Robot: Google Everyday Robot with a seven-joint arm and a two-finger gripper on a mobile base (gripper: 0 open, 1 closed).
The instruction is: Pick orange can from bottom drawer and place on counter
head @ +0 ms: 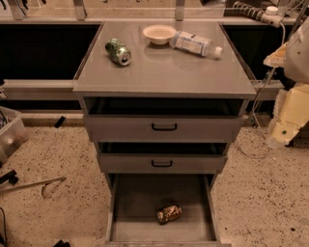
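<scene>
Orange can in the open bottom drawer, end effector at far right.
The shiny, mottled cylinder lies on its side on the flat grey metal floor, below-left of the cream, blocky end effector, which is open.

A green drink can with a silver end lies on its side, well left of a shallow, round, cream bowl. A clear plastic bottle with a white label and white cap lies just right of the bowl, cap pointing right. Below them, two shallow grey drawers with black handles, the upper and the middle, each stand partly pulled out. On the speckled beige floor at left lie a thin pale rod and a clear plastic bin. A white power strip sits at top right.
</scene>
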